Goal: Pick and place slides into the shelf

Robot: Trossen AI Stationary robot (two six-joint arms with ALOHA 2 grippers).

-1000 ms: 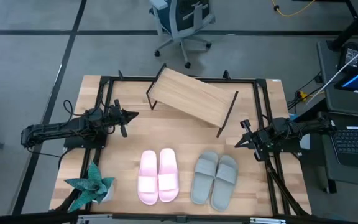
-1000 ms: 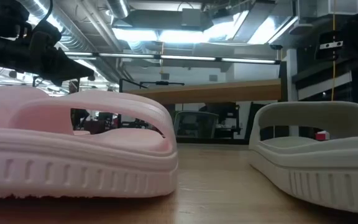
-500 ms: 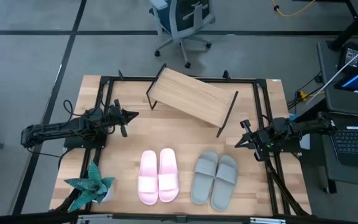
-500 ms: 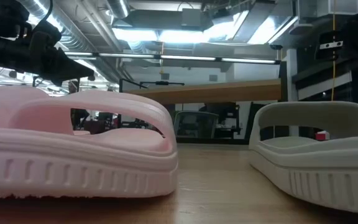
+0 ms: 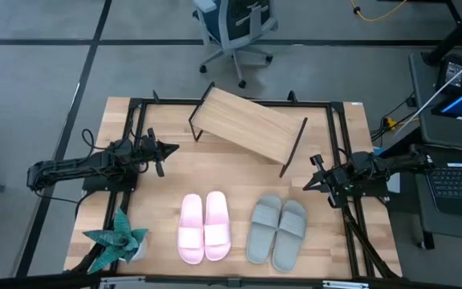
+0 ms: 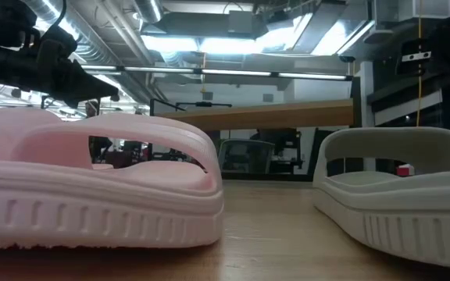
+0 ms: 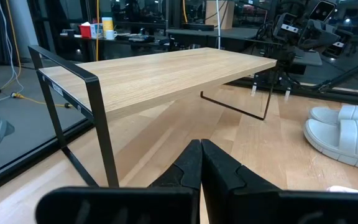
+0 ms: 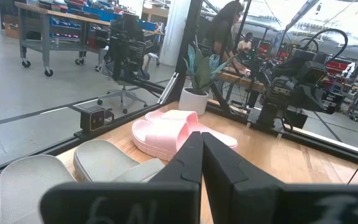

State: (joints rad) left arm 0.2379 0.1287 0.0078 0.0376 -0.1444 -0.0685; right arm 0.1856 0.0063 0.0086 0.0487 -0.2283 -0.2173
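Two pairs of slides lie soles down on the wooden table near its front edge: a pale pink pair and a grey-green pair. The shelf, a slanted light wood board on a thin black frame, stands on the table's far half. My left gripper hovers shut at the table's left side, left of the shelf and pointing level toward it. My right gripper hovers shut at the right side, pointing toward the table's middle. Neither holds anything.
A potted green plant stands at the near left corner. A black frame runs around the tabletop. Bare wood lies between the shelf and the slides. An office chair stands on the floor beyond the table.
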